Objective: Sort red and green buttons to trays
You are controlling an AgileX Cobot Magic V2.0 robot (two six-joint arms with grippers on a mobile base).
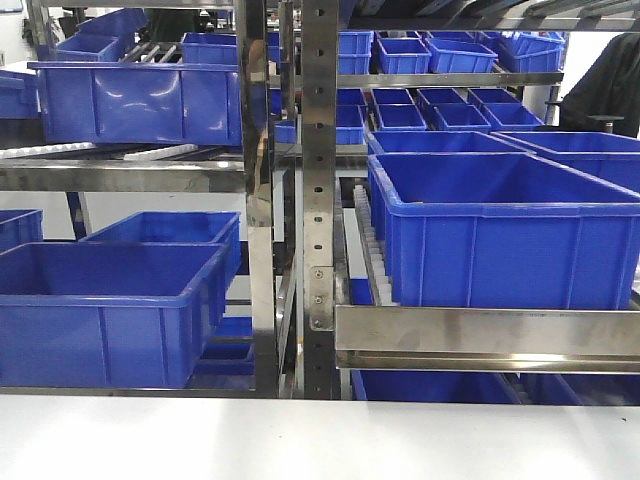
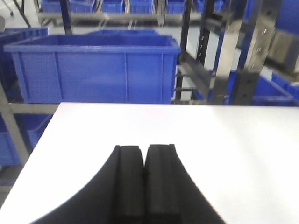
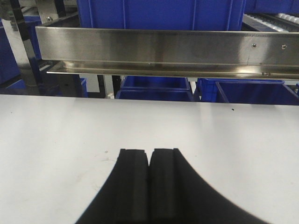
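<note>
No buttons and no trays show in any view. My left gripper (image 2: 144, 147) hangs over the bare white tabletop (image 2: 224, 140), its black fingers pressed together with nothing between them. My right gripper (image 3: 149, 150) is likewise shut and empty above the white table (image 3: 56, 135). Neither gripper appears in the front view.
Steel racks (image 1: 320, 200) stand behind the table's far edge, loaded with deep blue crates (image 1: 500, 230) (image 1: 100, 300). A blue crate (image 2: 93, 70) sits beyond the table's far left edge. A steel shelf rail (image 3: 163, 46) runs across just past the table on the right.
</note>
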